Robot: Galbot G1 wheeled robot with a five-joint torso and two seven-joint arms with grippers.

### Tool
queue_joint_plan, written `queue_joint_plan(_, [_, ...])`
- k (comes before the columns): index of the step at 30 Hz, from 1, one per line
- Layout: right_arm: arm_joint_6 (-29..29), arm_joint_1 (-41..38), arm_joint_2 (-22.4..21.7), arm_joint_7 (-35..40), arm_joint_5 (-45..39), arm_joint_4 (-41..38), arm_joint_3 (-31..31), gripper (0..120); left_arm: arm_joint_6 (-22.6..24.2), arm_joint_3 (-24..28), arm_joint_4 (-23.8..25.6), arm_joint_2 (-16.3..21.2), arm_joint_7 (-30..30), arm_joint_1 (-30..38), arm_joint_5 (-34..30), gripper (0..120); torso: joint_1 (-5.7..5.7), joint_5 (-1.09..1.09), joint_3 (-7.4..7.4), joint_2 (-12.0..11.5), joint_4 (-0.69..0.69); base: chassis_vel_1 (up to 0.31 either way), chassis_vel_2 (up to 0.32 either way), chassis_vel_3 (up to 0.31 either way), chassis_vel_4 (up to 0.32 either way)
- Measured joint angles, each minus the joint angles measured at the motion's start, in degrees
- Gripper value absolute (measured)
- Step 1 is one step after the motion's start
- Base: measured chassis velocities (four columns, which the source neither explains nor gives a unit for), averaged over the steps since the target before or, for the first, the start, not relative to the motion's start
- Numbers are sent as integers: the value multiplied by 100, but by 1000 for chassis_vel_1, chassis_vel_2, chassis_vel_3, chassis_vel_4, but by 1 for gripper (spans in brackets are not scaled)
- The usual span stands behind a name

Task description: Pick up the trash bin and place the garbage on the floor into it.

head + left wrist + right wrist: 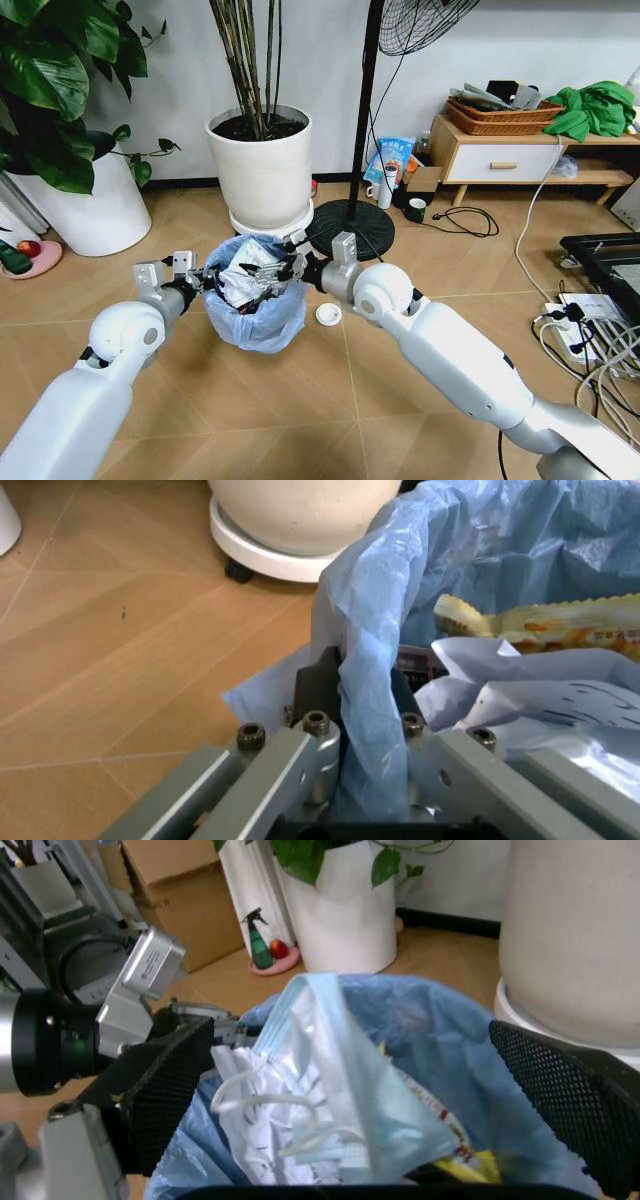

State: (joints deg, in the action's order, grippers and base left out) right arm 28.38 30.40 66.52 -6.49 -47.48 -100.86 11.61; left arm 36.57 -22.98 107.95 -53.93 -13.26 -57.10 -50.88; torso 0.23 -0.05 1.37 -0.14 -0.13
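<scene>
Left tool (196,279) clenches the bin (262,318) rim to steady it; right tool (288,270) hangs released over it, mask (340,1095) dropping in. Disc (328,314) remains on floor (300,400).

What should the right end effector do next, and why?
Probably lift the right end effector out of the blue-bagged round trash bin: its fingers stand open, the pale blue face mask lies on the bin's contents, and a small white disc lies on the wooden floor beside it.
</scene>
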Motion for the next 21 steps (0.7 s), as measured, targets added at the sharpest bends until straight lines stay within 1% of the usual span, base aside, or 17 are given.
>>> queue_joint_plan(4, [2,-12,-35,48,-30,-26,-55,100,-2,-20,-3,-22,5,-17,4,0,0,0,0,0,0,0,0,0,0])
queue_joint_plan(9, [-4,61,-62,213,-72,-28,-376,100,-4,-144,0,-10,16,-109,10,0,0,0,0,0,2,0,0,0,0])
queue_joint_plan(11, [-87,168,-269,276,-46,23,-644,100,-5,-280,15,18,51,-202,16,0,0,0,0,0,2,0,0,0,0])
queue_joint_plan(12, [-87,168,-269,276,-46,23,-644,100,-5,-280,15,18,51,-202,16,0,0,0,0,0,2,0,0,0,0])
queue_joint_plan(14, [-186,307,-485,374,-11,84,-912,100,-5,-415,32,38,94,-298,22,0,0,1,0,0,0,0,0,0,0])
queue_joint_plan(15, [-186,307,-485,374,-11,84,-912,100,-5,-415,32,38,94,-298,22,0,0,1,0,0,0,0,0,0,0])
queue_joint_plan(18, [-301,610,-741,434,142,264,-1333,100,-9,-620,56,55,169,-441,37,0,0,1,0,1,-1,0,0,0,0])
queue_joint_plan(19, [-301,610,-741,434,142,264,-1333,100,-9,-620,56,55,169,-441,37,0,0,1,0,1,-1,0,0,0,0])
queue_joint_plan(20, [-345,721,-813,429,274,372,-1453,100,-12,-685,64,68,199,-487,49,0,0,1,0,1,-1,0,0,0,0])
queue_joint_plan(21, [-539,1047,-936,177,825,747,-1717,100,-17,-796,102,105,236,-588,61,0,0,1,0,1,0,0,0,0,0])
